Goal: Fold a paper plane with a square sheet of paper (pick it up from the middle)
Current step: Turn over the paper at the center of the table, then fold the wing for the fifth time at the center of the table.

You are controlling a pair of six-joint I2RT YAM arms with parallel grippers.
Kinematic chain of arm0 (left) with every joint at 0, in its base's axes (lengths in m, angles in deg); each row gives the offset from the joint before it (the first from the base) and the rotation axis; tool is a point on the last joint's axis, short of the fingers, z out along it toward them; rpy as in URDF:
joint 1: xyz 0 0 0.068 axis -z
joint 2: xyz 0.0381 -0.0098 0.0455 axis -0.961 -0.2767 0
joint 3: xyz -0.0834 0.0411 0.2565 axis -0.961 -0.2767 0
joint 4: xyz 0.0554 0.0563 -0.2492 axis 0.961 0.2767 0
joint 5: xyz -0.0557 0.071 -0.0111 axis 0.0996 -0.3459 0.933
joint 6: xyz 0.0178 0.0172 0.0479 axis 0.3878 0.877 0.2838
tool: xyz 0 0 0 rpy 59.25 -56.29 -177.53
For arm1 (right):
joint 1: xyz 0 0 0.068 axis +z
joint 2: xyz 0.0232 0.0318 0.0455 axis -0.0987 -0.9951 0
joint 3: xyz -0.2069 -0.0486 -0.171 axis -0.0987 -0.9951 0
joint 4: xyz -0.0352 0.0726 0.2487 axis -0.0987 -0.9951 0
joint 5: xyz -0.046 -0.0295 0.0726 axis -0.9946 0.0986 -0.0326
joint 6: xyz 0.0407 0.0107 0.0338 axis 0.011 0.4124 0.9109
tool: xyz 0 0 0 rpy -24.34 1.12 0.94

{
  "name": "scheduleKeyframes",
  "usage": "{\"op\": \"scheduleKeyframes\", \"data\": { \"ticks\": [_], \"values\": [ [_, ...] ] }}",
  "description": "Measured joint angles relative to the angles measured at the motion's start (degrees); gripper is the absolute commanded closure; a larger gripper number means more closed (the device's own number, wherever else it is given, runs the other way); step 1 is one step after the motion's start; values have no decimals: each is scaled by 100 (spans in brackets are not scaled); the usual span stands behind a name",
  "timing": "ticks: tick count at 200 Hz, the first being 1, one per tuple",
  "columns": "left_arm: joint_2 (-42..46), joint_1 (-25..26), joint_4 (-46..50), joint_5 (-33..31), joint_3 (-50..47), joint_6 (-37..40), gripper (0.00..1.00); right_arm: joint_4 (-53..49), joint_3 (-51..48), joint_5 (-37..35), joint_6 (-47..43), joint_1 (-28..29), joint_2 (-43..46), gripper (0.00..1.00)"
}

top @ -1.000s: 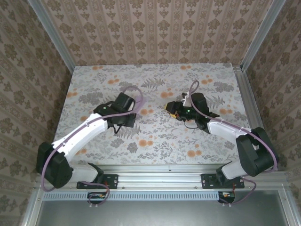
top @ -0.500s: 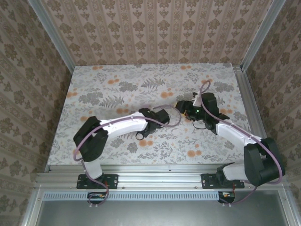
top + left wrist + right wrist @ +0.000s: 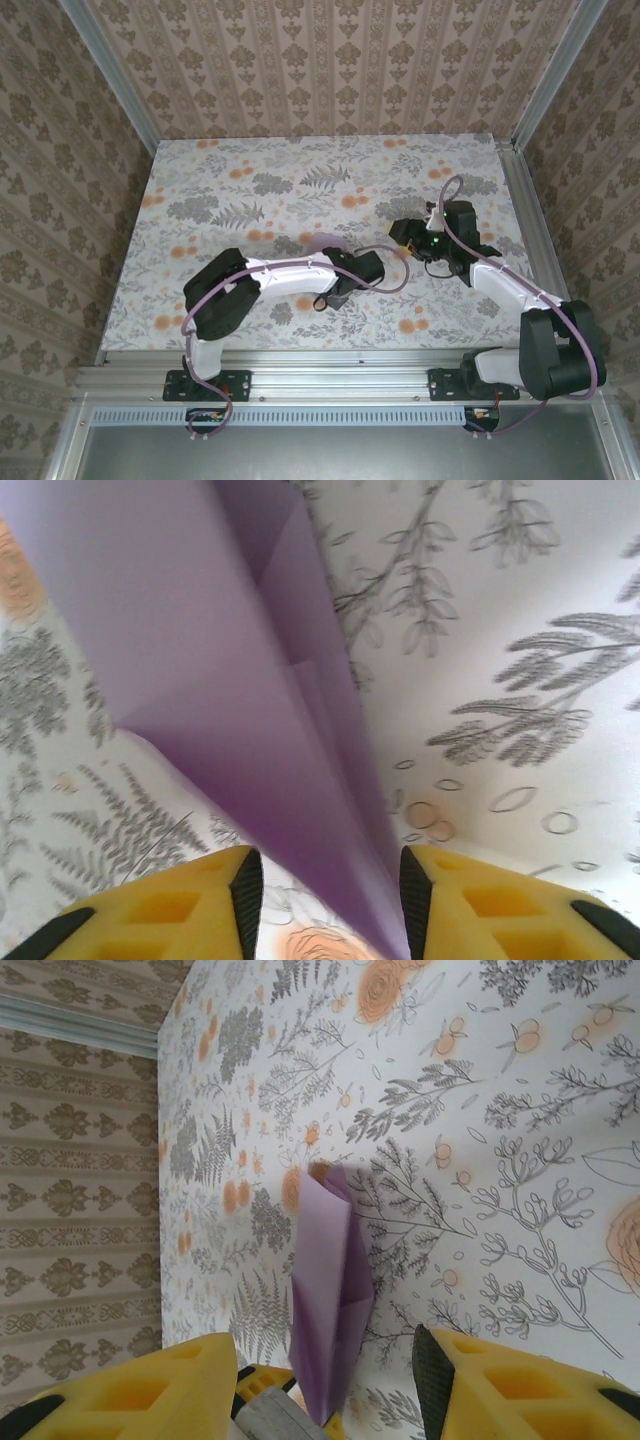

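Note:
The lavender paper plane (image 3: 322,243) is a slim folded shape with creases, standing partly up off the floral cloth at the table's middle. In the left wrist view the paper plane (image 3: 230,660) runs down between my left gripper's (image 3: 325,895) yellow fingers. They stand apart on either side of it, so the left gripper (image 3: 342,262) is open. My right gripper (image 3: 403,232) hovers just right of it, open and holding nothing. From the right wrist, the paper plane (image 3: 325,1290) rises ahead of the right gripper (image 3: 322,1360), with the left gripper's tip (image 3: 265,1400) at its near end.
The floral tablecloth (image 3: 250,190) covers the table. Patterned walls and metal rails (image 3: 525,200) close it in at the left, back and right. The left arm (image 3: 280,275) reaches across the near middle, close to the right arm (image 3: 490,275).
The left arm has swung right across the table to the middle, and its gripper now straddles the paper. The right gripper has drawn back to the right. The lavender paper now shows from above.

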State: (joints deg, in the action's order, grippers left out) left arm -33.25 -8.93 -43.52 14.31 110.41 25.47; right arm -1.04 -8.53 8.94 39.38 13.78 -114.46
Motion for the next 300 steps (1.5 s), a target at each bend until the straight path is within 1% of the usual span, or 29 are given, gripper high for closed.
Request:
{"op": "scheduleKeyframes", "data": {
  "ticks": [23,40,59,87,116,138,159,197,214,238,265,300],
  "values": [
    [433,-81,-249,546,-286,-20,39,-2,-120,24,-9,0,0,48],
    [955,-208,-420,957,-514,-31,39,2,-192,28,-4,24,0,48],
    [1676,-481,-636,1456,-824,-72,39,26,-219,26,0,146,0,49],
    [2608,-1246,-892,2120,-1370,-190,39,190,-216,15,50,616,-59,51],
    [3191,-2280,-1093,2743,-2000,-308,38,234,-24,-133,151,1484,-380,53],
    [3399,-2924,-1158,3134,-2337,-372,38,234,400,-315,153,2157,-793,55],
    [3456,-3423,-1259,3407,-2540,-439,37,262,850,-450,153,2627,-1300,59],
    [3501,-4120,-1484,3810,-2826,-525,36,282,1423,-608,133,3158,-2225,68],
    [3504,-4301,-1587,3930,-2920,-544,35,278,1519,-654,127,3226,-2542,71],
    [3504,-4354,-1700,4107,-3032,-551,35,203,1567,-787,42,3228,-2793,77],
    [3501,-4374,-1803,4260,-3084,-566,35,63,1585,-951,-68,3213,-2841,79],
    [3434,-4374,-1926,4463,-3086,-588,35,177,1493,-973,-90,3134,-2841,82]
  ]
}}
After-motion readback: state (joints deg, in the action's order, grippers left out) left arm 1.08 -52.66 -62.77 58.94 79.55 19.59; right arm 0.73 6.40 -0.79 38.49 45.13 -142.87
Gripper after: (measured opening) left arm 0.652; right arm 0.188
